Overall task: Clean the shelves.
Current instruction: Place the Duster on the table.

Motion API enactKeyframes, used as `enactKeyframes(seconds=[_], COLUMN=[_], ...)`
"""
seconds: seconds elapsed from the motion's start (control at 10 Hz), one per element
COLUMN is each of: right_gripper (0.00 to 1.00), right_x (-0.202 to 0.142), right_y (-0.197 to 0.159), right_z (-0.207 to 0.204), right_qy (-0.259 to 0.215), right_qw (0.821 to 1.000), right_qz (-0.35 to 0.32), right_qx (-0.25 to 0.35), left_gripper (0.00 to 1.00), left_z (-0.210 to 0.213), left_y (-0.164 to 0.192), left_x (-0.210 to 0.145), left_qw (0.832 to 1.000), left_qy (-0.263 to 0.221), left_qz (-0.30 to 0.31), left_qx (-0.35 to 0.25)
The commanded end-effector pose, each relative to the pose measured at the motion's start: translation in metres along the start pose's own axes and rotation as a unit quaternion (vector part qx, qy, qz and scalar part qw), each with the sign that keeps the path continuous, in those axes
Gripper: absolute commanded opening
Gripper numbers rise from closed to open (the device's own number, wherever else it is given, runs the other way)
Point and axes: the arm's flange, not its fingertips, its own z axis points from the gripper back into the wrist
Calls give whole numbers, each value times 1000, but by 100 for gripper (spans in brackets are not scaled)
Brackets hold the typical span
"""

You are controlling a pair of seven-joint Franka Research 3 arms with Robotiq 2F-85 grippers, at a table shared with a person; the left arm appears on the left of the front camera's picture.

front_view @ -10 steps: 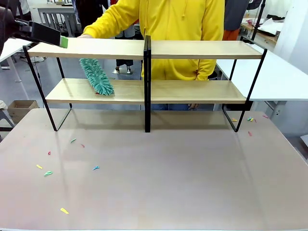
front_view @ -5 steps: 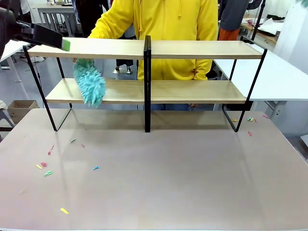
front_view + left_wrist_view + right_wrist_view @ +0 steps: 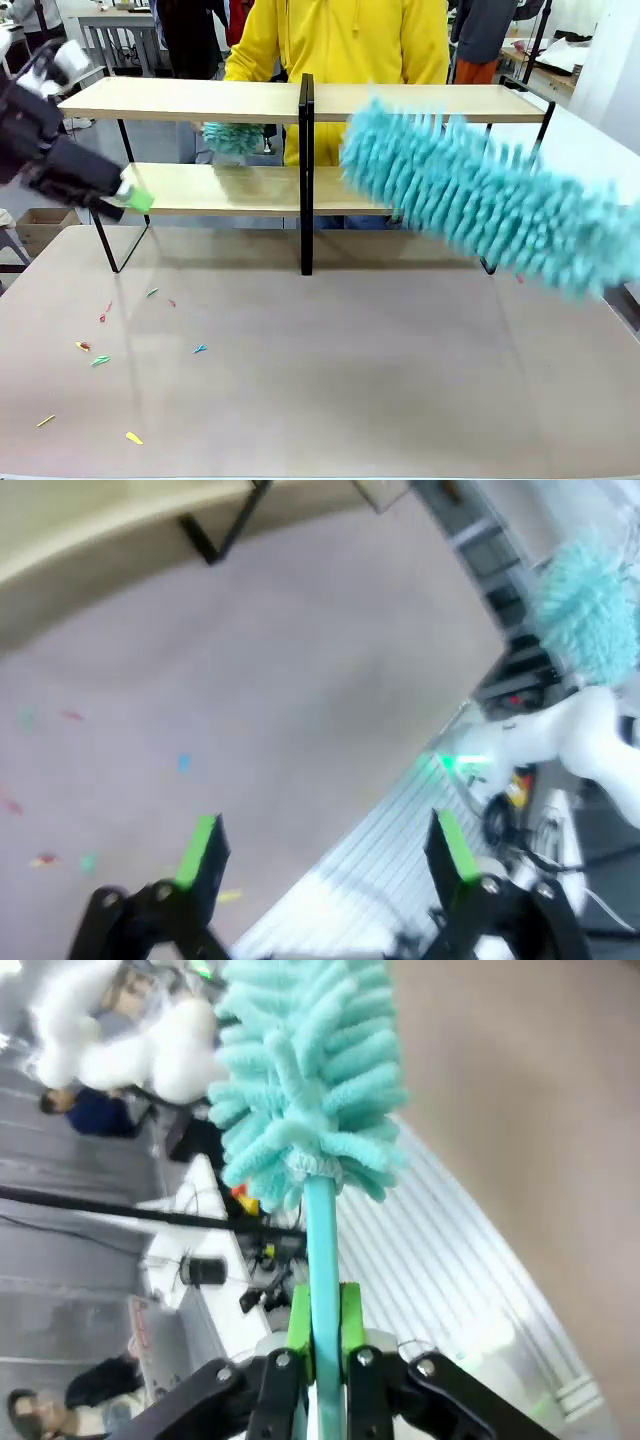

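Observation:
The shelves (image 3: 420, 103), two light wooden boards in a thin black frame, stand across the far half of the table. My right gripper (image 3: 322, 1322) is shut on the teal handle of a fluffy teal duster (image 3: 305, 1080); that duster (image 3: 490, 205) sweeps blurred in front of the rack's right half. My left gripper (image 3: 135, 200) hangs open beside the left end of the lower board, nothing between its green pads (image 3: 203, 846). A person in a yellow top holds a second teal duster (image 3: 233, 136) just under the top board, left of the centre post.
Small coloured paper scraps (image 3: 100, 360) lie on the table's front left, also seen as scraps (image 3: 183, 764) under my left gripper. A white side table (image 3: 585, 150) stands at the right. The right arm (image 3: 575, 742) shows white beyond the table edge.
My left gripper dropped from the top board's left end to the lower board's level. The person's duster rose from the lower board. My right gripper's duster swung into view at the right.

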Motion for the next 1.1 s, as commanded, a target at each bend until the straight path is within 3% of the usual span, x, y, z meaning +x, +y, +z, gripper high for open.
enactKeyframes(seconds=[0.0,0.2,0.3,0.4,0.5,0.6,0.7,0.8,1.0], right_gripper=[13,13,13,13,13,13,13,13,13], right_x=[-7,-1,-1,-1,7,14,24,33,45], right_y=[-26,-58,-75,-93,-111,-122,-137,-153,-177], right_z=[-21,-56,-67,-73,-75,-76,-80,-84,-95], right_qy=[122,148,177,202,157,138,128,132,159], right_qw=[992,988,983,978,987,989,987,985,981], right_qz=[-17,-24,-28,-46,-42,-56,-77,-82,-100], right_qx=[4,32,31,3,10,-18,-57,-74,-45], left_gripper=[100,100,100,100,100,100,100,100,100], left_z=[-15,-53,-66,-74,-84,-87,-50,-50,-50], left_y=[52,88,111,133,153,158,167,167,167], left_x=[-49,-76,-92,-103,-115,-119,-64,-64,-64], left_qw=[994,976,957,938,918,920,936,936,936], left_qy=[31,64,38,-39,-88,-96,-15,-15,-15], left_qz=[105,204,269,294,318,314,317,317,317], left_qx=[-26,-41,-105,-179,-220,-217,-154,-154,-154])
